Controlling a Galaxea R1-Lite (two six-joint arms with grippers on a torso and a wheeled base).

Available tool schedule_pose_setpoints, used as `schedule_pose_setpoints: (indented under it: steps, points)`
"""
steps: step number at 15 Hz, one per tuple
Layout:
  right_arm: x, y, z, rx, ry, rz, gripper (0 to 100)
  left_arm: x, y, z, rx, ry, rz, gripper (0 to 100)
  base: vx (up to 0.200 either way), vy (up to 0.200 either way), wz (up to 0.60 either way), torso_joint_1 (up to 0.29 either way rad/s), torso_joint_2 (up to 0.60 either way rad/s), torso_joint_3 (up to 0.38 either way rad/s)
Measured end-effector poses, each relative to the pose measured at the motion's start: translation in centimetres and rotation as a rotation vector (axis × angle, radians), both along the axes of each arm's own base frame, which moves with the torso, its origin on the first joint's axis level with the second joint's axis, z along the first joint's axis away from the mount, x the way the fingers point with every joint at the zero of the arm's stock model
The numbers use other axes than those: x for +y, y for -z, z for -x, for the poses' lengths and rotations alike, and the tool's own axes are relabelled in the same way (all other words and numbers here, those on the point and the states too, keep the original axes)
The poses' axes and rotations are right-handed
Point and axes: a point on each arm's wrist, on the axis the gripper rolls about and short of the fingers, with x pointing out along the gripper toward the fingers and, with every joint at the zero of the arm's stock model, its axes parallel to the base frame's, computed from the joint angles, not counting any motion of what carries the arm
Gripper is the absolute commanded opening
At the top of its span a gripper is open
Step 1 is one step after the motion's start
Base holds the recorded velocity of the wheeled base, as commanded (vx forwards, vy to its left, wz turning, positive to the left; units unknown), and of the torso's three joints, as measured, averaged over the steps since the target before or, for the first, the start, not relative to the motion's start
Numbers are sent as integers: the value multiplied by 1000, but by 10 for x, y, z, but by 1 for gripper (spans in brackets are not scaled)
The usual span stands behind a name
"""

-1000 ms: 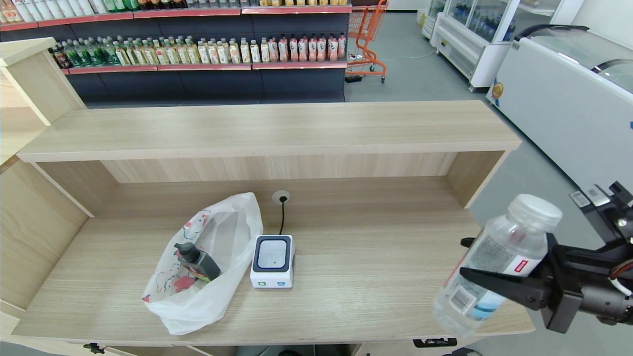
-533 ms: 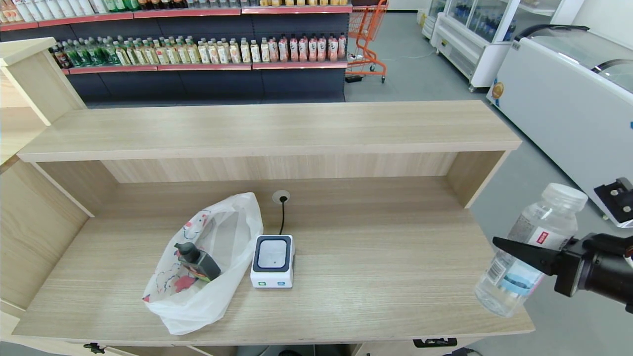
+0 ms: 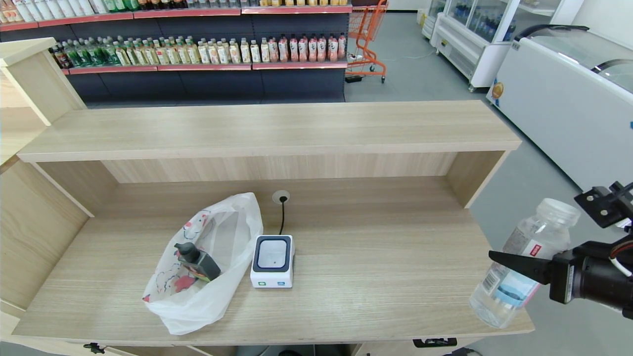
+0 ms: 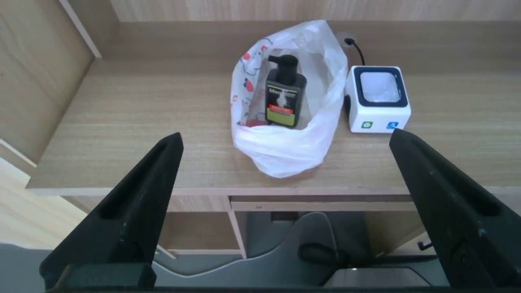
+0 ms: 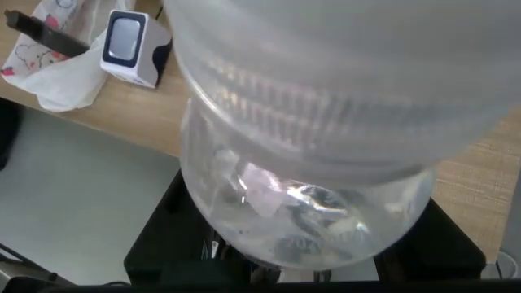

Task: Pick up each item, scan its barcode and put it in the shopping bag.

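Now we clamp the water bottle [image 3: 540, 231] in our right gripper [image 3: 513, 267] by the counter's [image 3: 376, 282] edge. Our left gripper [image 4: 285, 140] gapes wide.

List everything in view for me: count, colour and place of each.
water bottle: 1, clear with white cap, tilted over the counter's front right corner, in the right end effector
shopping bag: 1, translucent white with red print, lying open on the counter, left of the scanner
pump bottle: 1, black, standing inside the bag
scanner: 1, white with dark-framed window, mid-counter
cable: 1, black, from the scanner to the hole behind it
counter: 1, light wood
drink bottles: many, mixed colours, on the shelves behind
trolley: 1, orange, aisle behind
chest freezer: 1, white, right of the counter
right end effector: 1, black, shut on the water bottle
left end effector: 1, black, open, above the counter's front edge
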Motion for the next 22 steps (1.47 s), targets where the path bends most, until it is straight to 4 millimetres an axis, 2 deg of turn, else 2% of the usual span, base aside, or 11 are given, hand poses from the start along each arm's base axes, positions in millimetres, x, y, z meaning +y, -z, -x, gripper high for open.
schedule_pose_setpoints:
  steps: [2,12,15,19,22]
  points:
    - [0,0,0,-2,-2,0,0,0,0,0,0,0,0,100,0,0,0,0,0,0]
    - [9,-3,-1,-5,-52,0,0,0,0,0,-1,-1,28,100,0,200,0,1,1,0]
    - [12,-9,-11,18,-59,3,0,0,0,0,-1,-1,28,100,0,200,0,-1,1,2]
    - [22,-15,-33,25,-26,34,0,0,0,0,-1,-1,27,100,0,200,0,2,1,2]
    - [31,-8,-47,62,29,71,0,0,0,0,-1,-1,12,100,0,0,0,0,0,0]
